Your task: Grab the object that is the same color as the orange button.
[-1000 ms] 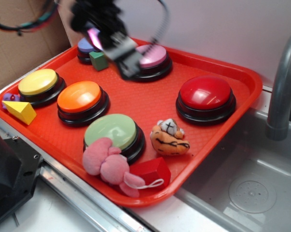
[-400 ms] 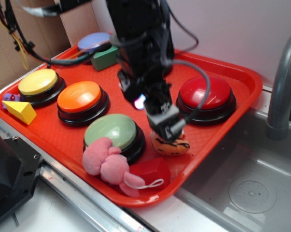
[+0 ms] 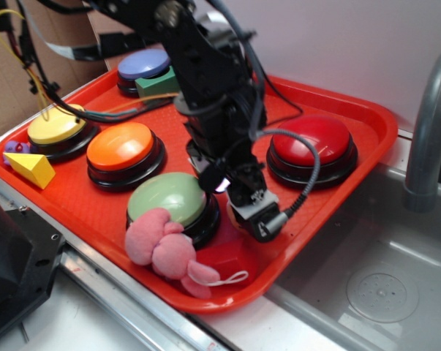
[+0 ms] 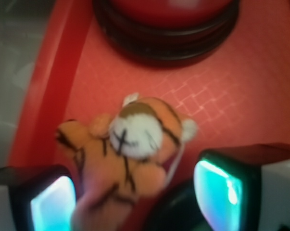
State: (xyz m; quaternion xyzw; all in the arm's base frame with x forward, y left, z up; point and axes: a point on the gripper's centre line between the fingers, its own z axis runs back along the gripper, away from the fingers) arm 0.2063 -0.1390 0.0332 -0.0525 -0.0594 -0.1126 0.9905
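The gripper [image 4: 135, 202] has its jaws spread wide on either side of the small orange plush toy [image 4: 128, 149], not yet closed on it, the toy lying on the red tray [image 3: 366, 121] just below the red button [image 3: 312, 150], with the orange button [image 3: 121, 150] well apart.

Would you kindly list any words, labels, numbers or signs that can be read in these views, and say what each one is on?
"X": a dark stitched cross, the only sign, on the white patch of the orange plush toy, which lies between the open gripper fingers in the wrist view.
No printed words, brands or numbers show on the buttons, blocks or red tray.
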